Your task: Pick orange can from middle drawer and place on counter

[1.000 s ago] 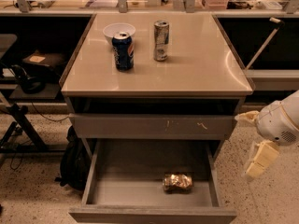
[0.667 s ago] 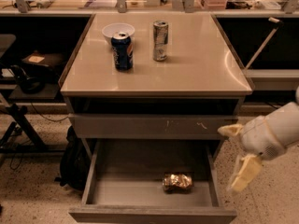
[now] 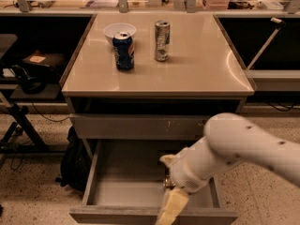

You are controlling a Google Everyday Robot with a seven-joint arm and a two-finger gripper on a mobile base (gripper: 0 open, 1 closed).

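Observation:
The middle drawer (image 3: 123, 175) is pulled open below the counter (image 3: 197, 71). My white arm reaches in from the right, over the drawer's right half. My gripper (image 3: 168, 183) is open, with one pale fingertip (image 3: 167, 160) towards the back and the other (image 3: 171, 207) at the drawer's front rim. The orange can is almost wholly hidden behind the gripper. Only a small shiny bit (image 3: 166, 183) shows between the fingers. I cannot tell whether the fingers touch it.
On the counter stand a blue soda can (image 3: 124, 50), a tall silver can (image 3: 162, 40) and a white bowl (image 3: 119, 30). A shut drawer front with pale scratches (image 3: 140, 126) sits above the open drawer. A black bag (image 3: 74, 165) lies on the floor at the left.
My arm has swung in from the right of the cabinet and down over the open drawer. The gripper now covers the orange can, which lay in plain sight before.

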